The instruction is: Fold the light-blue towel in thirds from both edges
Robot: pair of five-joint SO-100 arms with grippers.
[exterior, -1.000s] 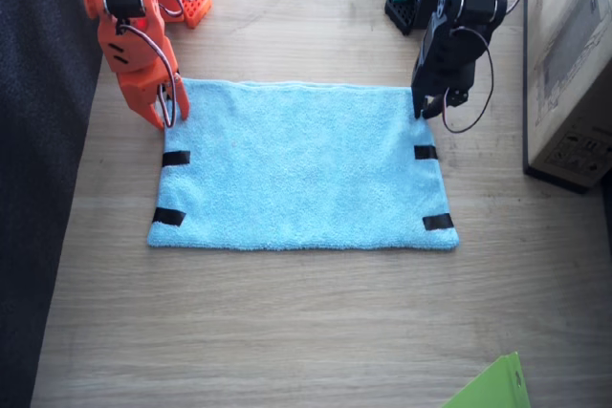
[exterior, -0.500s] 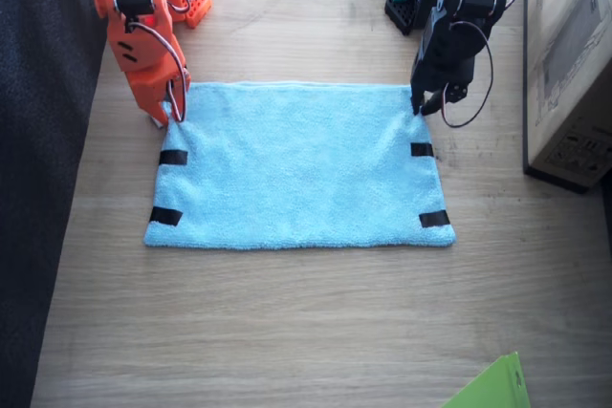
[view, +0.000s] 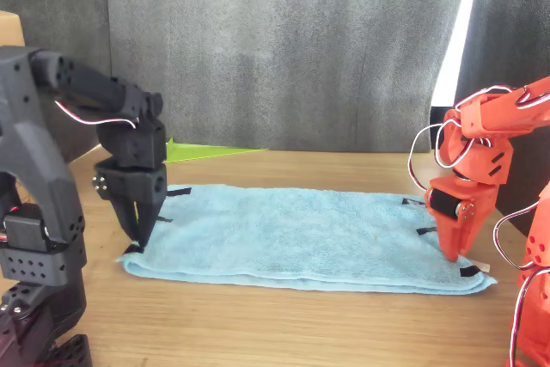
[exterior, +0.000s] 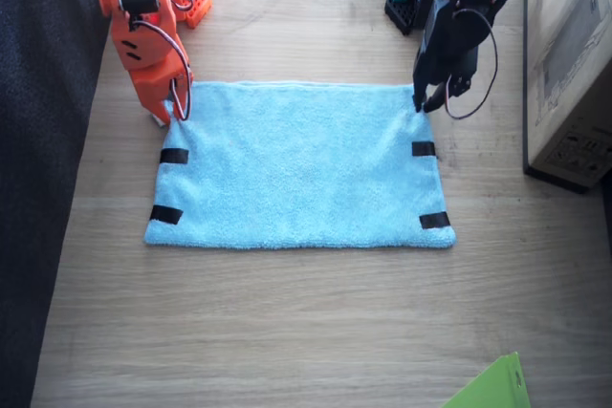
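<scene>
The orange right gripper point(exterior: 170, 112) is clenched on the far corner of one short edge point(exterior: 164, 183) of the light-blue towel point(exterior: 296, 164). The black left gripper point(exterior: 422, 102) pinches the far corner of the opposite edge point(exterior: 435, 188). The towel lies flat on the wooden table point(exterior: 287, 322), a fluffy terry rectangle, its long axis running from arm to arm. Black tape strips point(exterior: 434, 220) mark both short sides.

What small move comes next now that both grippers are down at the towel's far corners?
Probably lift: the right gripper and left gripper each look shut on a far corner of the light-blue towel, which lies flat. Raise one edge slightly to start its fold.
</scene>
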